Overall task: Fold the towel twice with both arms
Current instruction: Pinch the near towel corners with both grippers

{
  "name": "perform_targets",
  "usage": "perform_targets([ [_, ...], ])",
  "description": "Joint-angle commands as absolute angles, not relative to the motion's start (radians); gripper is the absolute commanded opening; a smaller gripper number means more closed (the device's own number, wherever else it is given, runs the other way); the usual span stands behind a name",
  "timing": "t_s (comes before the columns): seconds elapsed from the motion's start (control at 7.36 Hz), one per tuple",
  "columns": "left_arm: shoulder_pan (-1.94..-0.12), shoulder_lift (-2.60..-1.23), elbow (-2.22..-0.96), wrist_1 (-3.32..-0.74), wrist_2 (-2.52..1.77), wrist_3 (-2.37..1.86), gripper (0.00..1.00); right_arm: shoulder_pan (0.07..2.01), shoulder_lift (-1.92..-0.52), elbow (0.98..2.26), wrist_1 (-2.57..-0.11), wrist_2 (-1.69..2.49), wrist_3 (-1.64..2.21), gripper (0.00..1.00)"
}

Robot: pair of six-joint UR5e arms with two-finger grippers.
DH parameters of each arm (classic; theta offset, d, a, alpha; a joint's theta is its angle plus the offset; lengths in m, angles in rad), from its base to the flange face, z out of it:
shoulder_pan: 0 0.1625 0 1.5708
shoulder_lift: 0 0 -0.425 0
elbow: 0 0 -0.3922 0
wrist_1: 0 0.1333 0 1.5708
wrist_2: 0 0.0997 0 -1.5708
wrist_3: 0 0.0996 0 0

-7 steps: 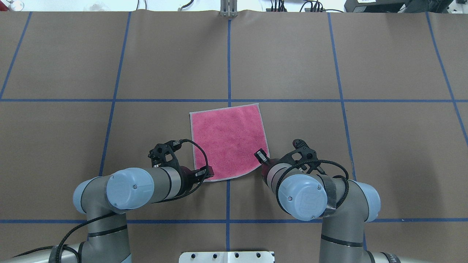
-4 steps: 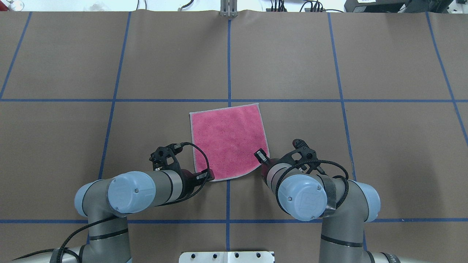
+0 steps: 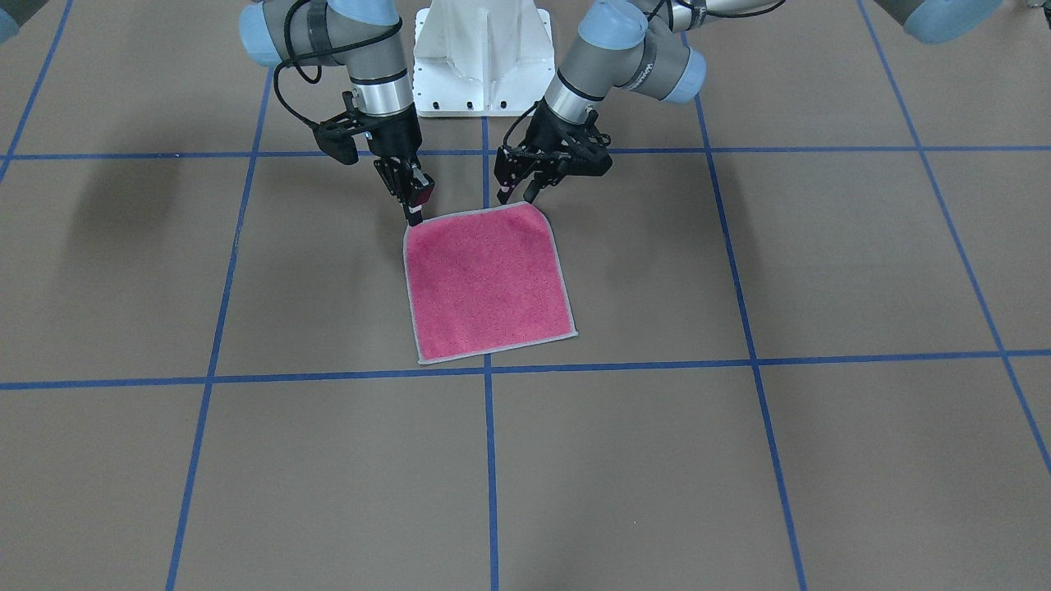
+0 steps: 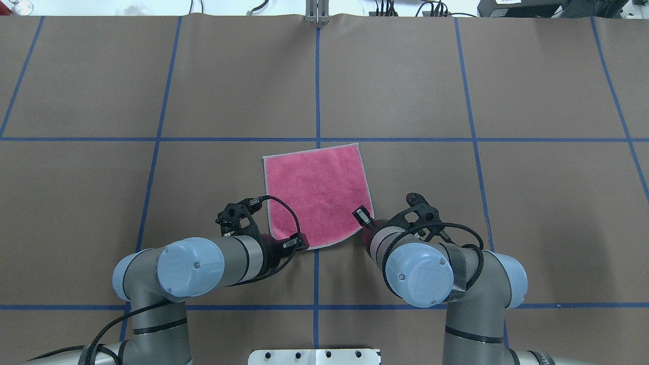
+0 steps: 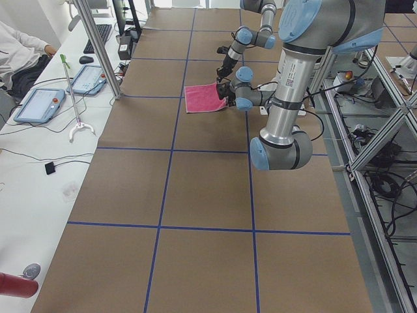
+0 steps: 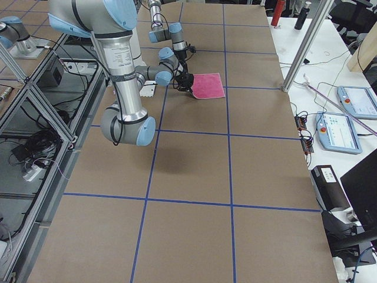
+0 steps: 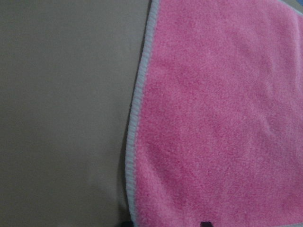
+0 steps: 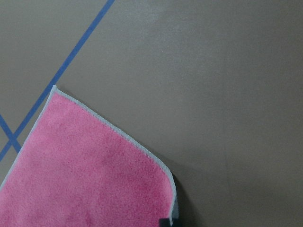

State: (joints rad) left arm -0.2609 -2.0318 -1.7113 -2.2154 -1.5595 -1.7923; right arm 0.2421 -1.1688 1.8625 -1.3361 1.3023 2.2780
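The towel (image 4: pixel 317 195) is fuzzy, matt pink terry cloth with a stitched grey edge. The surface (image 4: pixel 532 213) looks like smooth, matt brown paper, crossed by blue tape lines (image 4: pixel 317 91). The left arm (image 4: pixel 236 259) and right arm (image 4: pixel 469 329) are smooth grey metal with satin blue caps (image 4: pixel 190 263).

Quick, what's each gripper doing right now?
Left gripper: open, holding nothing, fingertips straddling the near edge of the pink terry towel.
Right gripper: shut on a corner of that towel.
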Motion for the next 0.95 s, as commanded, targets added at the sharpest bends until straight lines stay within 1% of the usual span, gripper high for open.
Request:
perform_targets([
  [0.0,-0.261,-2.042,-1.71,-2.217,-1.56,-1.81,0.57,0.241,-1.169,1.862,-1.336,1.301,2.278,0.0],
  [0.54,-0.252,-2.042,-1.703,-2.217,-1.559,-1.833,0.57,0.236,-1.169,1.861,-1.336,1.293,2.278,0.0],
  [0.68,-0.247,-2.043,-1.703,-2.215,-1.56,-1.833,0.58,0.235,-1.169,1.861,-1.336,1.29,2.278,0.0],
  [0.81,-0.236,-2.043,-1.7,-2.215,-1.56,-1.833,0.63,0.235,-1.169,1.861,-1.336,1.29,2.278,0.0],
])
